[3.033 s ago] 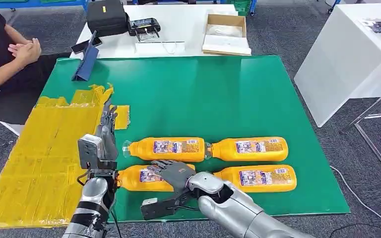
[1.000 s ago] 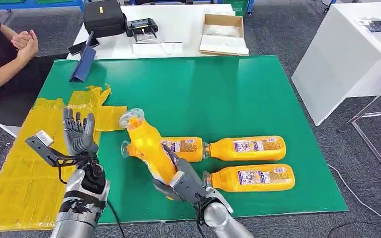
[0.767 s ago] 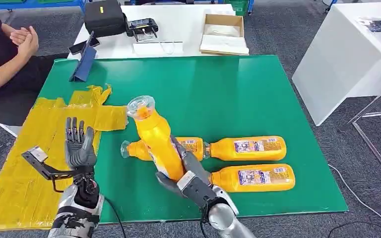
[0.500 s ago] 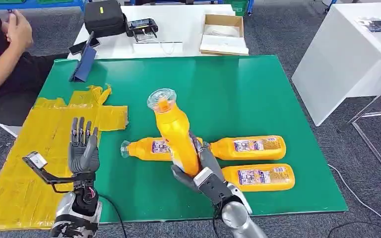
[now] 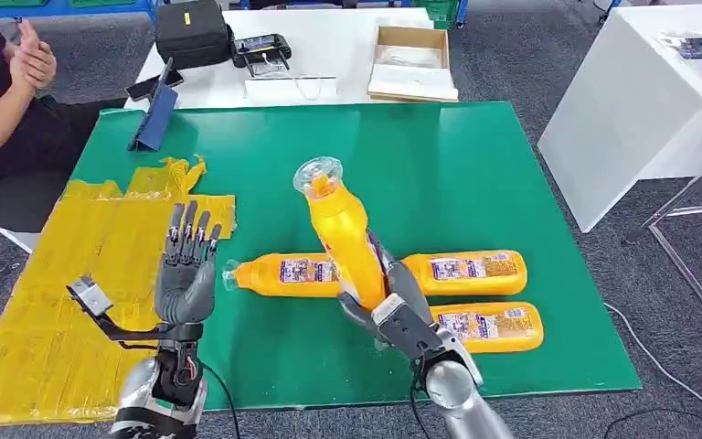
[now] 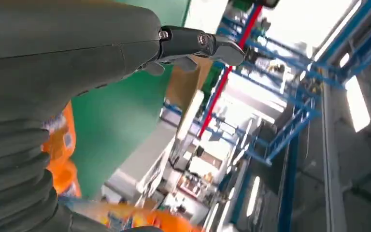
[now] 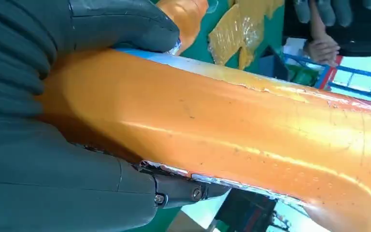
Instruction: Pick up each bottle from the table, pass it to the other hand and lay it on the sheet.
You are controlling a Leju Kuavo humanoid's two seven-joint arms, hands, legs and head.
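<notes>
One bottle (image 5: 343,240) is gripped low on its body by the right robot hand (image 5: 400,311), raised off the worktop (image 5: 475,165) and standing nearly upright, cap end up and tilted slightly left. Half a second ago it leaned the same way but sat further left; it and the hand have shifted right and a little up. The left robot hand (image 5: 186,270) is empty, fingers straight and apart, palm turned toward the bottle; it has moved right and now hovers over the edge where the yellow sheet (image 5: 73,274) meets the green worktop. In the right wrist view the thumb (image 7: 121,24) presses on the orange bottle body.

Three more bottles lie on the worktop: one (image 5: 279,273) behind the held bottle, one (image 5: 471,272) to its right, one (image 5: 494,326) nearest the robot. Their labels carry print too small to read.

Beyond, a white table (image 5: 347,55) holds an open cardboard box (image 5: 413,64) with something pale inside. A person (image 5: 5,101) sits at far left, hands now raised.
</notes>
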